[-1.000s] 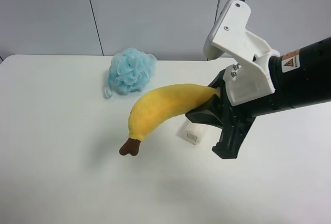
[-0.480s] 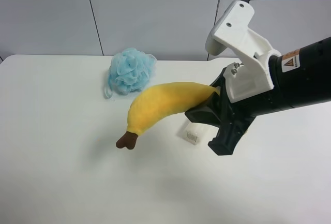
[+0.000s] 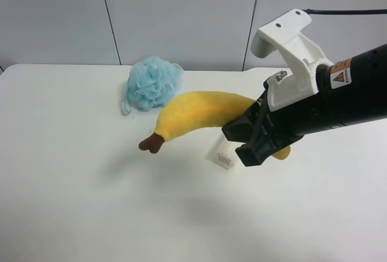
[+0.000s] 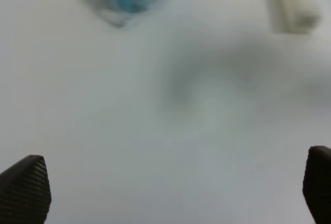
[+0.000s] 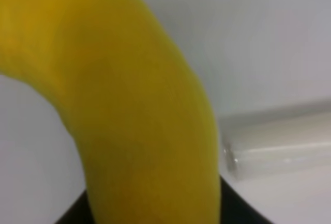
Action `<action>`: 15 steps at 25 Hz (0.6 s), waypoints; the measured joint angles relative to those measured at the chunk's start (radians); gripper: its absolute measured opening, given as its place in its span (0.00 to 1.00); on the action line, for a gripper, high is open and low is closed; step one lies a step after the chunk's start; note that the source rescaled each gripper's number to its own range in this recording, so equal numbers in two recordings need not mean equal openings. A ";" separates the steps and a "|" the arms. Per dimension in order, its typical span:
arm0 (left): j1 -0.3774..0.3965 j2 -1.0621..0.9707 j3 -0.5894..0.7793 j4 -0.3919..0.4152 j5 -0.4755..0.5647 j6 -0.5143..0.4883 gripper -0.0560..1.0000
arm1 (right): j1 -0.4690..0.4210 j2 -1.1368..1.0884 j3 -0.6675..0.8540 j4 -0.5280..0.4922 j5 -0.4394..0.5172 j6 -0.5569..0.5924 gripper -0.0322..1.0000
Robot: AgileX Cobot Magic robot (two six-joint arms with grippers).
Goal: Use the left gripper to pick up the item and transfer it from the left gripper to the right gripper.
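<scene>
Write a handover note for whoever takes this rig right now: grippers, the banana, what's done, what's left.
Right gripper: shut on the plush banana, which is held clear above the table.
Left gripper: open and empty, out of the high view.
Blue pouf and white packet lie on the table, untouched.
Done: pickup and handover, judging by who holds the banana.
Left: nothing obvious; just confirm the right grip is secure.

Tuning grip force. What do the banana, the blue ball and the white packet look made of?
Banana: looks like soft plush fabric, matte yellow with no gloss and a brown stem tip. Blue ball: ruffled mesh netting, probably nylon, like a bath pouf. White packet: translucent plastic with a slight sheen; contents unclear.
</scene>
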 joint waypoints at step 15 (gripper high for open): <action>0.380 0.000 0.000 0.000 0.000 0.000 1.00 | -0.539 0.000 0.000 -0.054 0.054 0.044 0.03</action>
